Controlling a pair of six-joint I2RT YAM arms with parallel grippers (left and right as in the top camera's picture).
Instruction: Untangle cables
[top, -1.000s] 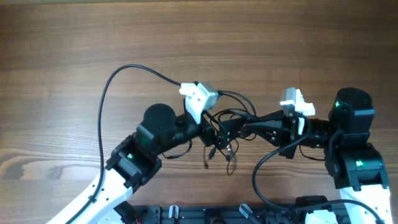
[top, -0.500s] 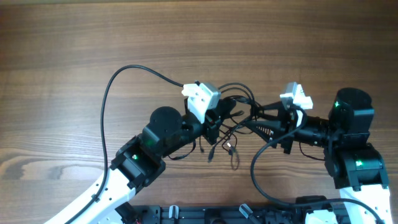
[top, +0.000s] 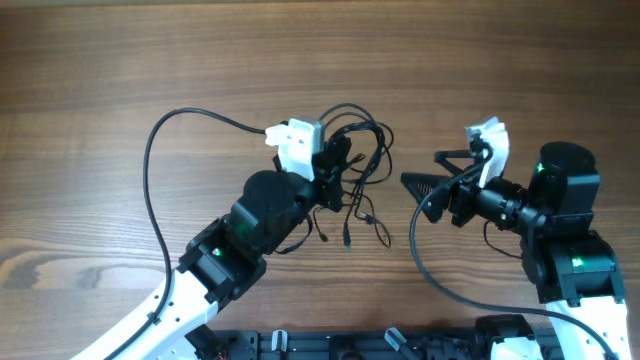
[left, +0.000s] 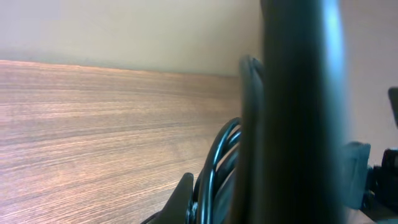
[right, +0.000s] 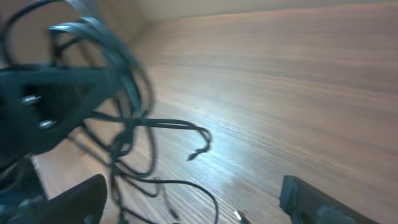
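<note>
Nearest, at the front edge of the tabletop (top: 300, 60), the left arm (top: 225, 250) reaches in from the lower left and the right arm (top: 565, 240) from the lower right. Each trails a thick black lead. The left lead (top: 150, 190) loops wide over the wood on the outer side of its arm. The right lead (top: 415, 255) curves through the space between the two arms, below the right wrist.

Further in, the left fingers (top: 335, 158) are clenched on the cables (top: 358, 165), a knotted bundle of thin black cords gathered just past the white wrist housing (top: 293, 145). Loops arch beyond the grip, and loose strands trail back toward the front edge, ending in small plug ends (top: 346, 240). Whether those ends touch the wood I cannot tell.

The right fingers (top: 418, 183) are spread and released, holding nothing. They point at the bundle from just beside it, with bare wood between.

In the left wrist view a blurred dark finger (left: 292, 112) blocks about a quarter of the frame, and only a few cord loops (left: 217, 155) show beside it. The right wrist view looks between its own finger tips (right: 68, 199) to the cables (right: 118, 106) hanging from the dark left gripper body (right: 37, 112), one strand curling out over the tabletop (right: 280, 93).

Beyond the bundle lies plain wood grain.
</note>
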